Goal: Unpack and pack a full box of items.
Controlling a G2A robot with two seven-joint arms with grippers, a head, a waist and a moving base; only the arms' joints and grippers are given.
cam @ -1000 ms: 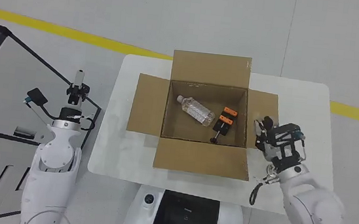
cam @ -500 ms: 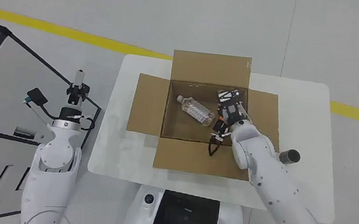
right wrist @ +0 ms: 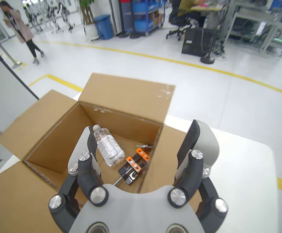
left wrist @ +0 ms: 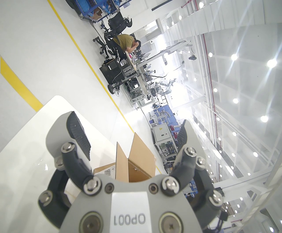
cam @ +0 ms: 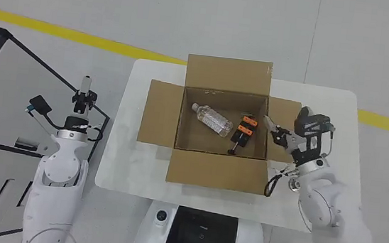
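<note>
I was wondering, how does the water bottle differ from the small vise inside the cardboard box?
The water bottle is clear and rounded; the vise is black with orange blocks. The bottle is the longer one; the vise is shorter, with a thin metal rod sticking out. Both lie on the floor of the open box, neither gripped.

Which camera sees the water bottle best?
The right wrist view: the water bottle lies large and close inside the cardboard box. The top view shows it small, from above. The left wrist view looks at the box's outside.
</note>
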